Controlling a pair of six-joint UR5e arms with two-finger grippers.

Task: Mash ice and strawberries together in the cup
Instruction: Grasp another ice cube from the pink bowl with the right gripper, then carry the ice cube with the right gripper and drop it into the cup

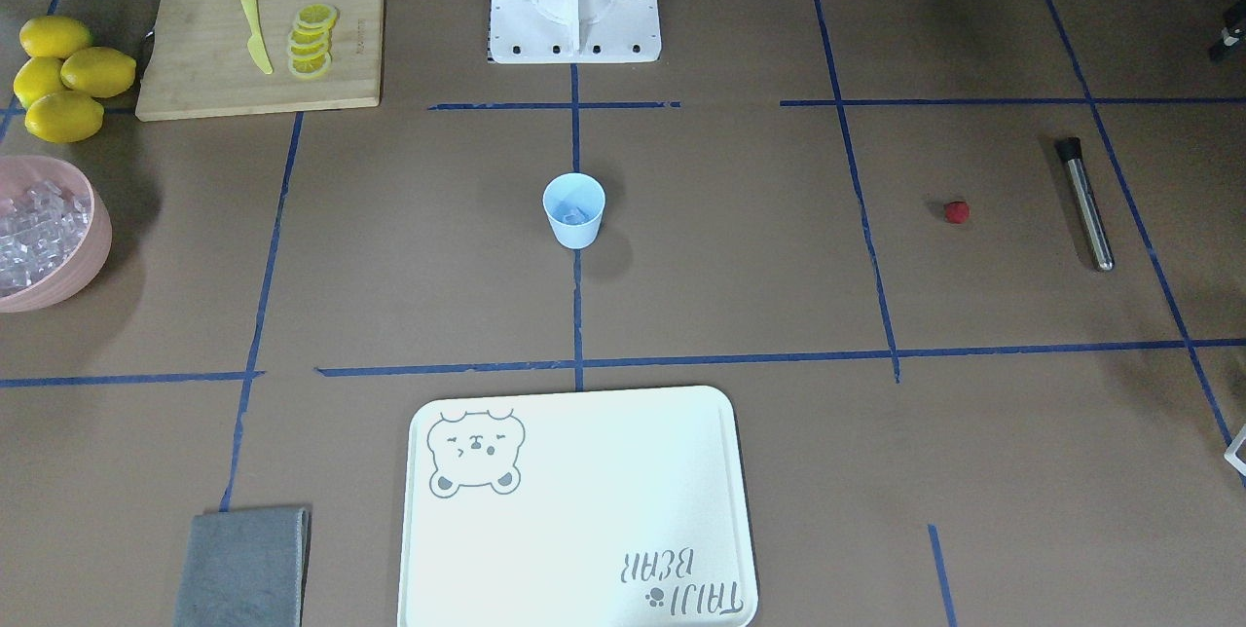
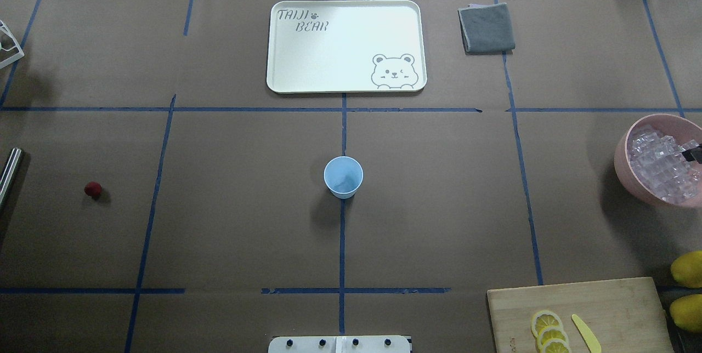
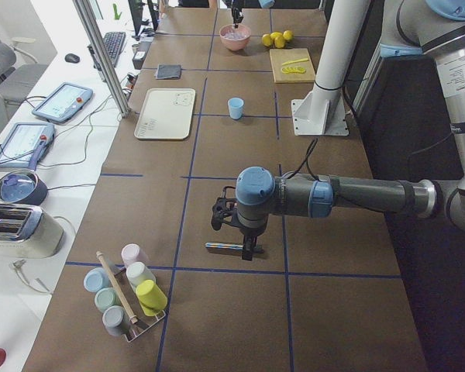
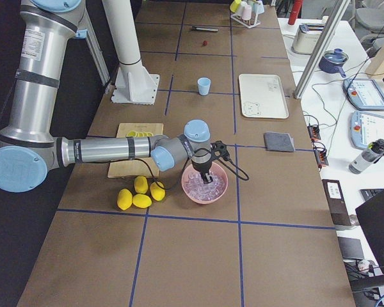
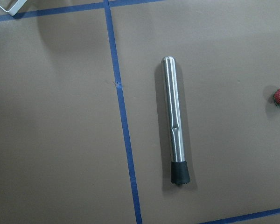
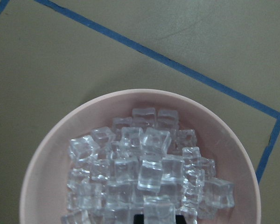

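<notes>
– Claws first: can we say how either one stands?

– Yes. Our left gripper (image 3: 248,249) hangs high over the muddler (image 5: 174,126), which lies flat on the table (image 1: 740,247). We see that gripper only from the side camera, but it is wide apart. Our right gripper (image 4: 206,176) is down over the pink bowl (image 6: 140,93), right at the heap of ice (image 6: 144,172). Only a dark tip shows at the wrist view's lower edge, but that claw is nearly together, most likely on an ice cube.

– And the cup (image 1: 573,209)?

– It stands upright at the table's middle, on the blue tape line (image 1: 576,315), well apart from both arms. We think a cube or so lies on its bottom, though that is hard to make out.

– The strawberry (image 1: 957,211)?

– It sits on the bare table on our left side, near the muddler but not touching it, and well apart from the cup.

– So how far along do we judge ourselves?

– Early. At best some ice is in. The berry has yet to go into the cup, the muddler has yet to be picked up, and no mashing is done.
</notes>
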